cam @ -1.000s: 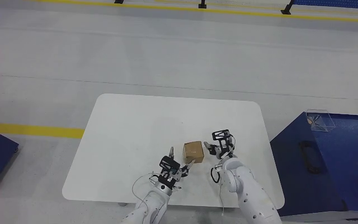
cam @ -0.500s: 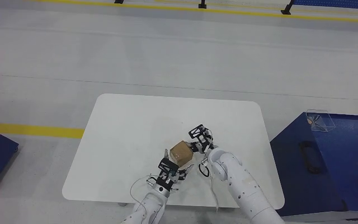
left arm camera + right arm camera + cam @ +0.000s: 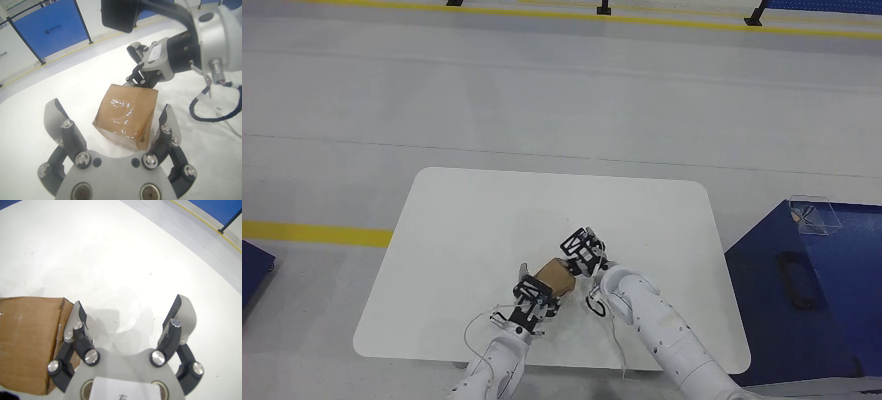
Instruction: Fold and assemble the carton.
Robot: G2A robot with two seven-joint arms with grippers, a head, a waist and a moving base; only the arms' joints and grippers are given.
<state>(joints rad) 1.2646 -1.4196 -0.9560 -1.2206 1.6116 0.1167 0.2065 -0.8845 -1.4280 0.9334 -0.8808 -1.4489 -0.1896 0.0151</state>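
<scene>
**Carton and Hand Positions on the Bench**

1. Carton. The carton (image 3: 555,273) is a brown cardboard cube in closed form. It rests on the white bench (image 3: 492,210), between the two hands. The left wrist view shows a glossy, wrinkled strip of clear tape across the carton's uppermost face. One corner of the carton points toward the left hand. Whether the carton sits flat or is tipped onto an edge cannot be told.

2. Left hand. The left hand (image 3: 111,109) is on the robot-facing side of the carton, close to that near corner. Its jaws are spread wide. One finger (image 3: 56,117) stands well clear of the carton, with bare bench between the two. The other finger (image 3: 168,125) is just beside the carton's lower edge. Contact there cannot be confirmed.

3. Right hand. The right hand (image 3: 129,303) is at the carton's far side, opposite the left hand. Its jaws are also spread, and they enclose only bench surface. The outer face of one finger (image 3: 78,315) lies against the carton's side wall at a vertical edge. The second finger (image 3: 179,311) is well apart from the carton.

4. Cabling. A black cable (image 3: 208,117) loops from the right wrist, beyond the carton on the right arm's side.
</scene>
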